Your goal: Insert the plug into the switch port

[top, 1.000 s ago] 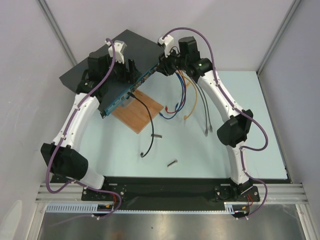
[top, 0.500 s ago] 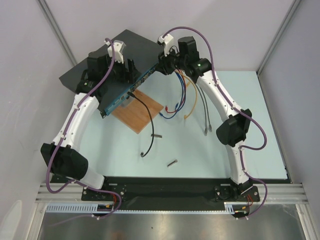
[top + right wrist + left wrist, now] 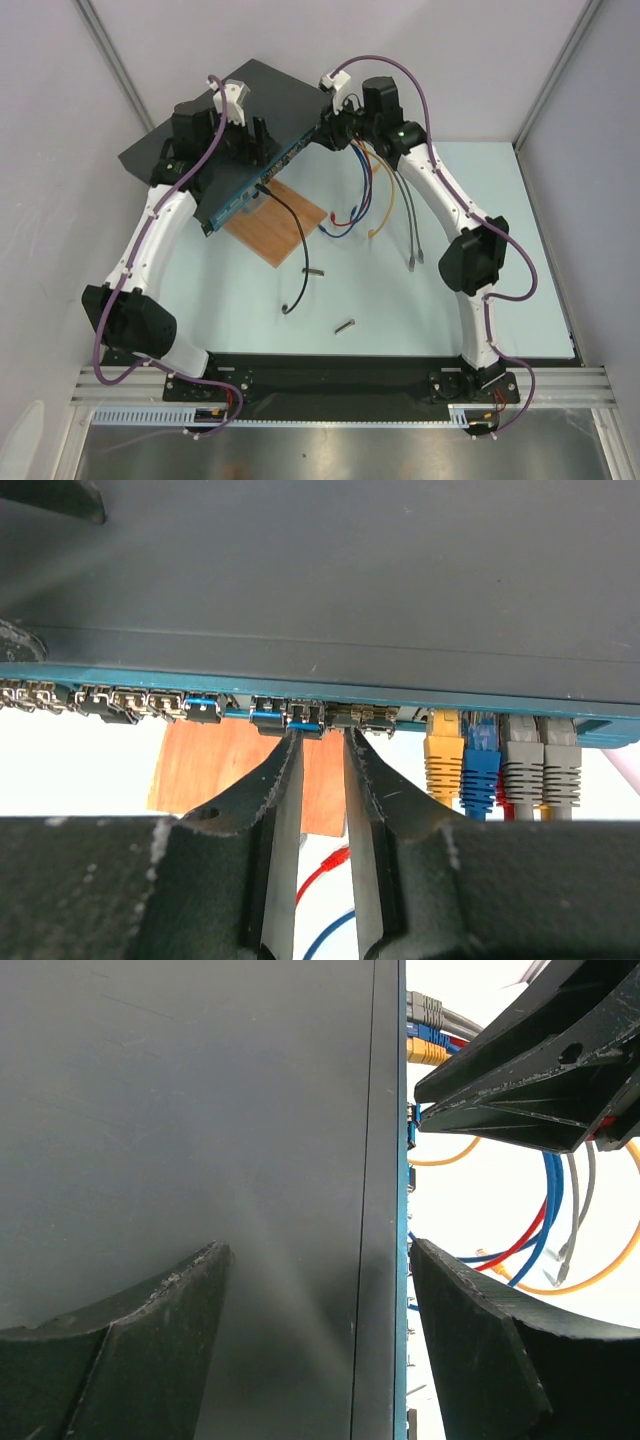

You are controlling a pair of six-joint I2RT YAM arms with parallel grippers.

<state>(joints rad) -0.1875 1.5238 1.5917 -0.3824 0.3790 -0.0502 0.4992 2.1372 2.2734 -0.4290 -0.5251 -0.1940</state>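
The switch (image 3: 225, 105) lies at the back left, a flat dark box with its blue front face (image 3: 262, 180) towards the table. My left gripper (image 3: 262, 138) sits over its front edge, open. In the left wrist view (image 3: 318, 1255) one finger is over the dark top and the other is in front of the blue face. My right gripper (image 3: 327, 133) is at the right end of the face. In the right wrist view (image 3: 322, 732) its fingertips touch the port row a small gap apart, with nothing between them. A plug with a blue tab (image 3: 305, 718) sits in a port at the left fingertip.
A brown wooden board (image 3: 275, 222) lies under the face. A black cable (image 3: 290, 225) runs from a port to the table. Yellow (image 3: 441, 755), blue (image 3: 481, 760) and grey (image 3: 540, 760) plugs sit in ports to the right. Loose coloured cables (image 3: 370, 200) and a small metal piece (image 3: 345, 325) lie on the table.
My right arm's elbow has shifted a little to the right while its gripper stays at the port row. My left arm has barely moved.
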